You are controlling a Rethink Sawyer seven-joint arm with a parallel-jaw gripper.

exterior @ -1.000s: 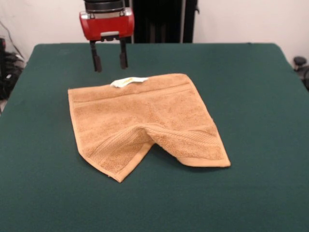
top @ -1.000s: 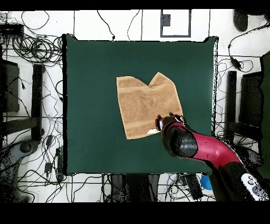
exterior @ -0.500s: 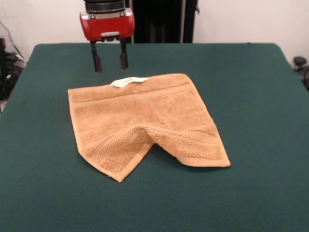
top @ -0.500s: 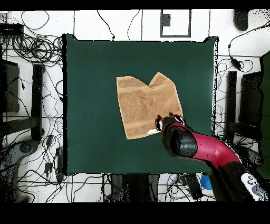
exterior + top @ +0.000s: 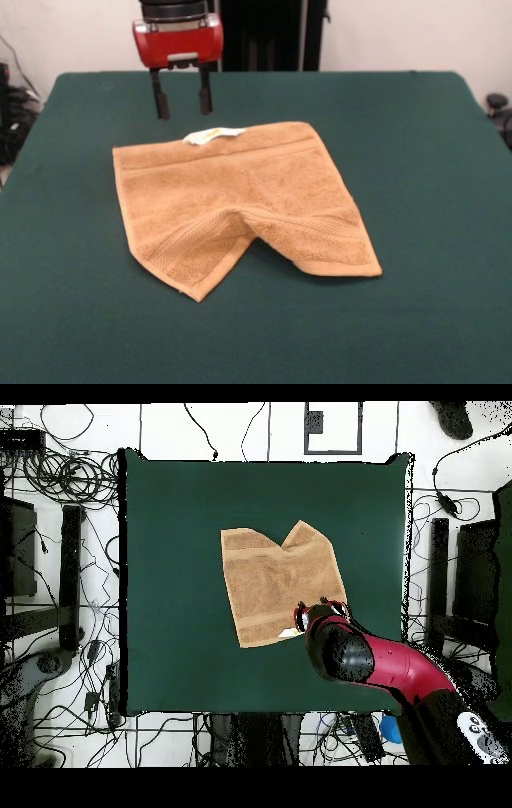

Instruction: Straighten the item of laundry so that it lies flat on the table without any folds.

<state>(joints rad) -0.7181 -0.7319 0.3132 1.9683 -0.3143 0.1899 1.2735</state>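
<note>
Tool (image 5: 183, 102) open, above towel (image 5: 240, 204) far edge by tag (image 5: 213, 134); towel creased.

Nubby terry towel (image 5: 240, 200); matt, seemingly cloth-covered table (image 5: 416, 160).

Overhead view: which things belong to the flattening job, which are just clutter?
Job:
- towel, front edge bunched into a notch
- green table
- gripper, fingers open, above the towel's tag edge

Clutter:
- cables around the table
</note>
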